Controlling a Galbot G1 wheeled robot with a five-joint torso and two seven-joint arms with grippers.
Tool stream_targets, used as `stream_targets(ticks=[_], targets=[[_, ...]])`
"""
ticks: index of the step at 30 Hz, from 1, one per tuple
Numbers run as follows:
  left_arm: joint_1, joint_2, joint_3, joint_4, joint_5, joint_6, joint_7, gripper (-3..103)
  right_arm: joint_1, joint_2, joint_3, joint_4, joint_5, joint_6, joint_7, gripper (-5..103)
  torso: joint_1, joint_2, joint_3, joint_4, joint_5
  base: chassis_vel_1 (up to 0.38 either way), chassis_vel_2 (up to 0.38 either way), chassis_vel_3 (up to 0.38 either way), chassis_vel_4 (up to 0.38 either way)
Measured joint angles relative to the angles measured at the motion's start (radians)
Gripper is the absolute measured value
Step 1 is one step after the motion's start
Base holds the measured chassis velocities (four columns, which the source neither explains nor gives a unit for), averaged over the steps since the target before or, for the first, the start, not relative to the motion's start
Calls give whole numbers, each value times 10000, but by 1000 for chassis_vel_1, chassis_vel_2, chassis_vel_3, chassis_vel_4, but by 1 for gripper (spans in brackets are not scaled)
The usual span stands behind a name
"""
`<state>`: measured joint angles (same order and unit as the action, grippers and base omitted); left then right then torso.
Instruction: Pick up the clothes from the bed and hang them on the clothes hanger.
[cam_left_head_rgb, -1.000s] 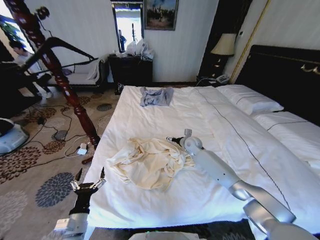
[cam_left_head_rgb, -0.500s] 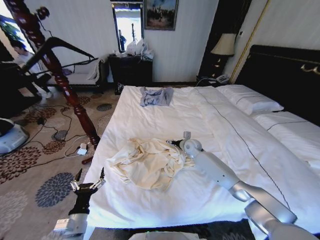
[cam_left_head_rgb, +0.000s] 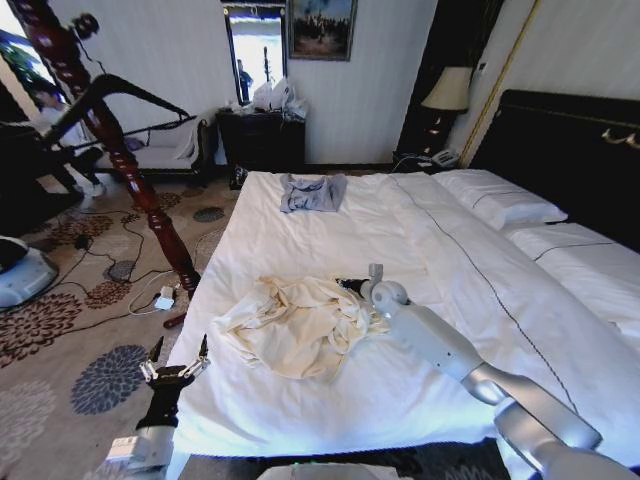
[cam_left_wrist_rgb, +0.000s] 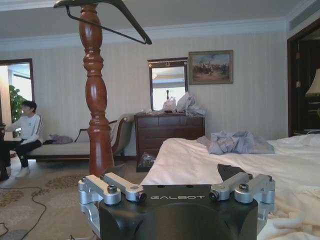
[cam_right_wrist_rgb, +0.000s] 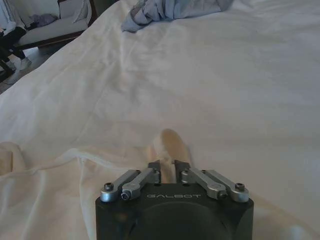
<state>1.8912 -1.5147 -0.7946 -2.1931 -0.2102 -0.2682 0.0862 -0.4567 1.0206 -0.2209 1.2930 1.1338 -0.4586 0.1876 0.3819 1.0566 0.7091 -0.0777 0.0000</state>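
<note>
The cream clothes (cam_left_head_rgb: 295, 325) lie crumpled on the near left part of the bed (cam_left_head_rgb: 430, 230). My right gripper (cam_left_head_rgb: 350, 285) rests at the garment's far right edge. In the right wrist view that gripper (cam_right_wrist_rgb: 168, 167) is closing on a raised fold of the clothes (cam_right_wrist_rgb: 167, 142). My left gripper (cam_left_head_rgb: 175, 362) hangs open beside the bed's near left corner, above the carpet, holding nothing (cam_left_wrist_rgb: 175, 182). The black clothes hanger (cam_left_head_rgb: 115, 92) hangs on the carved wooden post (cam_left_head_rgb: 150, 200); it is also seen overhead as the hanger (cam_left_wrist_rgb: 117, 17).
A small grey-blue garment (cam_left_head_rgb: 312, 192) lies at the far end of the bed. White pillows (cam_left_head_rgb: 500, 205) and a dark headboard (cam_left_head_rgb: 570, 150) are on the right. Cables and a power strip (cam_left_head_rgb: 163, 298) lie on the patterned carpet by the post. A dark dresser (cam_left_head_rgb: 262, 138) stands against the far wall.
My right gripper has stayed in about the same place at the garment's edge, and has been closing on the fabric there. The left arm has stayed where it was.
</note>
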Motion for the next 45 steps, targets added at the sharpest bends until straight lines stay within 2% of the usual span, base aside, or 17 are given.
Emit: stream_targets(ticks=[1, 2, 3, 4, 9, 16, 21, 23, 28, 31, 33, 36, 38, 40, 43, 44, 45], targets=[[-7, -6, 10, 24, 0, 0, -1, 100, -15, -24, 20, 10, -56, 61, -48, 20, 0, 0, 0, 0, 0, 0, 0, 0, 0], [-12, -11, 16, 48, 0, 0, -2, 100, -29, -56, 53, 31, -159, 181, -126, 9, 0, 0, 0, 0, 0, 0, 0, 0, 0], [-18, -15, 20, 66, 0, 0, -4, 100, -43, -81, 104, 57, -287, 332, -250, 9, 0, 0, 0, 0, 0, 0, 0, 0, 0], [-22, -16, 22, 75, 0, 0, -5, 100, -49, -109, 183, 101, -448, 506, -433, 2, 0, 0, 0, 0, 1, 0, 0, 0, 0], [-39, -19, 27, 92, -14, 0, -9, 100, -32, -250, 405, 340, -742, 867, -858, 1, 0, 0, 0, 0, 1, 0, 0, 0, 0], [-44, -30, 42, 93, -31, -10, -14, 100, -212, -547, 734, 1076, -528, 1072, -959, 0, 0, 0, 0, 1, 0, 0, 0, 0, 0], [-14, -20, -30, 76, -156, -38, -30, 100, -919, -1031, 1230, 2616, -86, 1097, -959, 0, 0, 0, 0, 2, 0, 0, 0, 0, 0], [7, -17, -41, 98, -175, -68, -38, 100, -1644, -1397, 1482, 3804, 14, 1160, -956, 0, -1, 1, -2, 1, -2, 0, 0, 0, 0], [-35, -41, 45, 213, -164, -81, -50, 100, -3303, -1726, 1459, 4847, -853, 1652, -1020, 0, -1, 1, -2, -4, 0, 0, 0, 0, 0], [-118, -73, 190, 316, -40, -77, -53, 100, -4249, -1547, 1107, 4683, -1642, 2256, -1029, 0, -1, 1, -2, -2, 2, 0, 0, 0, 0], [-130, -76, 209, 331, -20, -73, -53, 100, -4372, -1477, 1061, 4621, -1777, 2410, -1029, 0, -1, 0, -1, -1, 3, 0, 0, 0, 0], [-168, -69, 247, 403, 10, -46, -54, 100, -4676, -1267, 1041, 4459, -2061, 3136, -1225, -3, -1, 1, -2, 2, 0, 0, 0, 0, 0], [-175, -58, 241, 423, 5, -45, -55, 100, -4727, -1263, 1102, 4457, -2088, 3354, -1413, 1, -1, 1, -2, 2, 1, 0, 0, 0, 0], [-177, -30, 204, 458, -41, -45, -55, 100, -4848, -1382, 1408, 4545, -2274, 3853, -2062, 13, 0, 0, -1, 2, -1, 0, 0, 0, 0], [-165, -7, 171, 459, -100, -45, -55, 100, -4986, -1601, 1749, 4827, -2702, 4064, -2422, 13, -1, 0, -1, 2, 1, 0, 0, 0, 0], [-157, 3, 155, 459, -128, -45, -55, 100, -5045, -1729, 1898, 4966, -2968, 4099, -2519, 24, -1, 1, -1, 1, -1, 0, 0, 0, 0], [-155, 16, 137, 460, -146, -47, -55, 100, -5113, -1890, 2070, 5110, -3279, 4114, -2656, 24, -1, 1, -1, 0, -1, 0, 0, 0, 0]])
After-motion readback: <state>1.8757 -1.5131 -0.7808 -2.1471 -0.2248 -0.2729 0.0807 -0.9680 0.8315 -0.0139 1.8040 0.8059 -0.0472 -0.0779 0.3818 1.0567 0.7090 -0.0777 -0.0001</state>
